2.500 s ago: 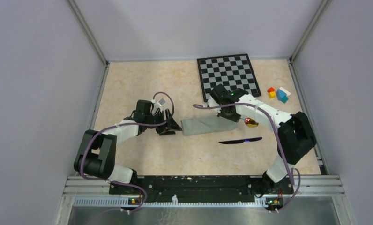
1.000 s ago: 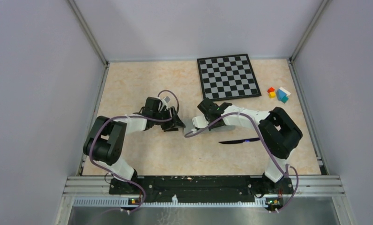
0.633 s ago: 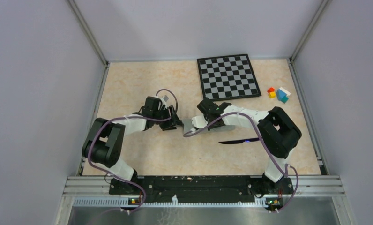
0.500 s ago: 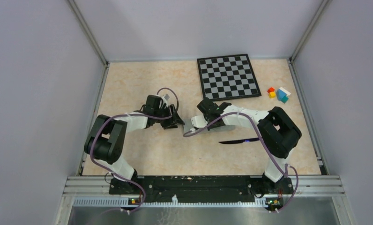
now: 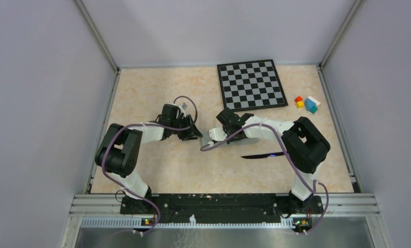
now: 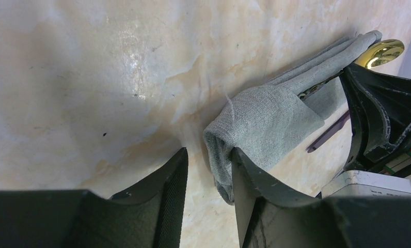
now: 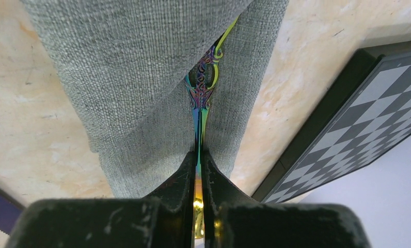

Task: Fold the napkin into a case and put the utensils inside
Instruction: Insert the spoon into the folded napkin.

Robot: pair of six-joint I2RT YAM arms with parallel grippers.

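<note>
The napkin, folded into a narrow grey-green case [image 5: 207, 140], lies mid-table, mostly under my right arm. My right gripper [image 5: 216, 135] is shut on the spoon's slim ornate handle [image 7: 199, 103], which runs into a fold of the case [image 7: 141, 67]. The spoon's golden bowl [image 6: 381, 51] shows beyond the case [image 6: 265, 119]. My left gripper [image 6: 208, 175] is open at the case's left end, and the cloth edge rests against its right finger [image 6: 250, 186]. The dark knife [image 5: 263, 154] lies on the table just in front of the case.
The chessboard [image 5: 252, 84] lies at the back, close behind my right gripper. Small coloured blocks [image 5: 306, 103] sit at the right edge. Walls enclose the table on three sides.
My right gripper has carried the spoon leftwards over the case. My left gripper has come down at the case's left end and its jaws have narrowed.
</note>
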